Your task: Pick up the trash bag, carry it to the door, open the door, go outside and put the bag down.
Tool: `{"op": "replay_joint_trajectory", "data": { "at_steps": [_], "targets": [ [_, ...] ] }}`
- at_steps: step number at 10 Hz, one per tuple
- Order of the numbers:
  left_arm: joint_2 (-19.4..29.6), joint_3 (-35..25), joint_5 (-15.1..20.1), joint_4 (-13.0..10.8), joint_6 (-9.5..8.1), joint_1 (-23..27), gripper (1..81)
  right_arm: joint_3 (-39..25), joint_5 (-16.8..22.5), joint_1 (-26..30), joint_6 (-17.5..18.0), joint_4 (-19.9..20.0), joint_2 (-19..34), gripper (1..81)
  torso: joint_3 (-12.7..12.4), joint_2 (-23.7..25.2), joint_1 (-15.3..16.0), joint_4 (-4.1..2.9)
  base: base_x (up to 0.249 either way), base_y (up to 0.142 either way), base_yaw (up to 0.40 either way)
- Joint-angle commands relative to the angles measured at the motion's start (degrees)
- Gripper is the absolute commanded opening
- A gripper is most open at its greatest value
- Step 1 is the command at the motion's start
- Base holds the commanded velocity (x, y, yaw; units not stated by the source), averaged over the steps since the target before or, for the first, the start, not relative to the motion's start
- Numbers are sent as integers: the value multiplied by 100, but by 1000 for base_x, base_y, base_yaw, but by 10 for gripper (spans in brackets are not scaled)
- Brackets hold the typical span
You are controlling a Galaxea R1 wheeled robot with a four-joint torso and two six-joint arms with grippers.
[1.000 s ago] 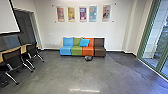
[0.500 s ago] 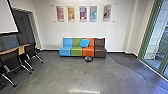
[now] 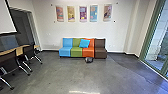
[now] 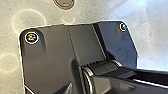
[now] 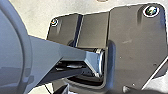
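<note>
Two black office chairs (image 3: 8, 58) are standing at the lower left of the frame, drawn up to a wood-topped table (image 3: 18, 51); their splayed metal legs (image 3: 23, 68) are jutting onto the concrete floor (image 3: 57, 75), so a base swinging wide to that side could be catching them; at the centre, a low four-seat sofa (image 3: 64, 52) is running blue, green, orange and brown, with a blue throw pillow (image 3: 84, 43) leaning across its green and orange backs; the trash bag (image 3: 89, 60), small and dark, is lying on the floor just in front of the sofa, near where the orange and brown seats are meeting; that closeness is the main hazard, I judge, since a gripper reaching low could be bumping the seat front, or nudging the slack bag back under it; a shallow pinch on loose plastic could be slipping or tearing as the weight is coming up; whether either gripper is being held open or clenched, I cannot tell; at the right of the frame, green-framed glass panels (image 3: 155, 53) are letting daylight in; I am taking the door to be among them, though which panel is opening I cannot tell, and a swinging bag could be snagging on its frame or getting trapped as it is closing.
</note>
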State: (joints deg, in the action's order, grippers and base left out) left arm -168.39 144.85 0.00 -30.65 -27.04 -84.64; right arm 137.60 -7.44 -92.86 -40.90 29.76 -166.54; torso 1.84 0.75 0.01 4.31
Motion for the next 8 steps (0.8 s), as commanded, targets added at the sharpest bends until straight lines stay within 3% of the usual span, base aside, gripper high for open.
{"op": "replay_joint_trajectory", "data": {
  "at_steps": [1,8],
  "targets": [
    [42,-44,220,-20,23,303,811,-85,418,202,-23,-49,4,811,0,0,0,0,152,0,0],
    [24,-44,220,-47,23,312,811,-67,418,219,-23,-58,-14,811,0,0,0,0,152,0,0]
  ]
}}
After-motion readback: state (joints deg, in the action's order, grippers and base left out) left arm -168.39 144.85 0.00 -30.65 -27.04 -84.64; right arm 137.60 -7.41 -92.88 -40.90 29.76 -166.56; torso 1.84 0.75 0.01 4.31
